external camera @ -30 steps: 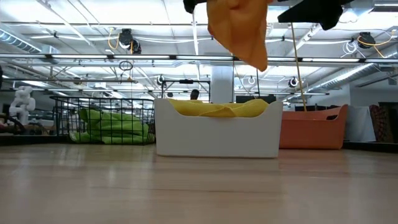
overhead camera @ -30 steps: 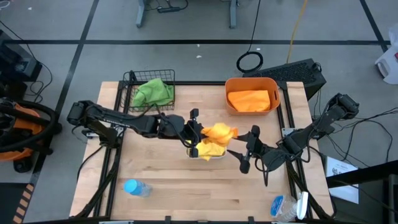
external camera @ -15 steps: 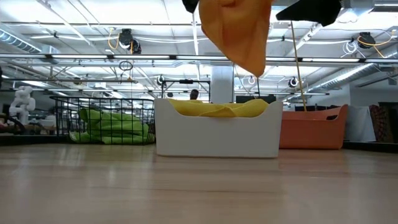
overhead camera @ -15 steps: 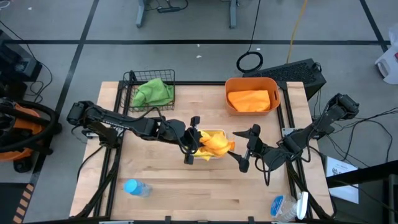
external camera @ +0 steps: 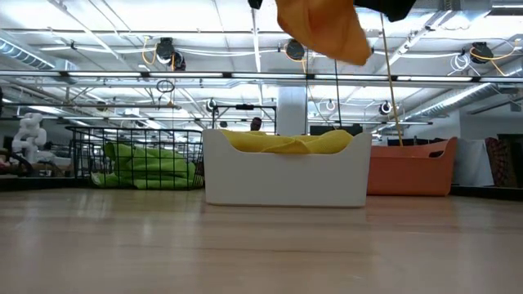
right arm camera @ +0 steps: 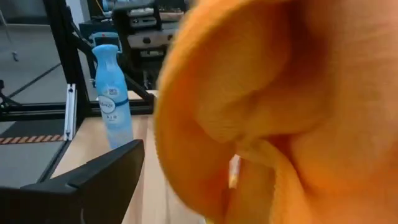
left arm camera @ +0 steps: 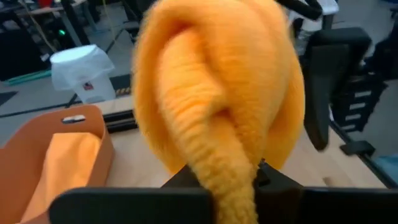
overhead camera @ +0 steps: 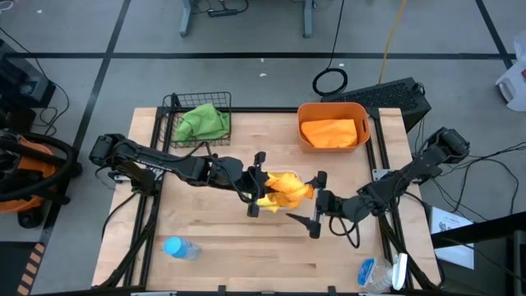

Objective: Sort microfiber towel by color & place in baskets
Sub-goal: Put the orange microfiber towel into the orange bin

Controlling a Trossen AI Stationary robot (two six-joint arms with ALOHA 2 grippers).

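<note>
An orange microfiber towel (overhead camera: 289, 189) hangs in the air over the white tray (external camera: 286, 178), which holds yellow towels (external camera: 282, 141). My left gripper (overhead camera: 255, 189) is shut on the towel's left end. My right gripper (overhead camera: 316, 204) stands open at the towel's right end, a finger (right arm camera: 93, 180) to either side; the towel (right arm camera: 280, 112) fills its wrist view, and I cannot tell whether it touches. A green towel (overhead camera: 202, 122) lies in the black wire basket (overhead camera: 174, 107). Another orange towel (overhead camera: 329, 131) lies in the orange tub (overhead camera: 362, 115). My left gripper pinches a bunched fold of the orange towel (left arm camera: 227, 180) between its two fingers, coming nearly level from the table's left. The towel (external camera: 323, 28) is lifted clear above the white tray and bulges out beyond the fingers.
A blue plastic bottle (overhead camera: 179, 247) stands near the front left. A blue spray bottle (right arm camera: 112, 99) stands at the front right edge. The wire basket and the orange tub (external camera: 413, 167) stand at the far side, behind the tray.
My right gripper has moved toward the table's left, up to the hanging orange towel, and has opened wider. The towel's hanging end has swung up and toward the right gripper; it hangs less low over the tray than before.
</note>
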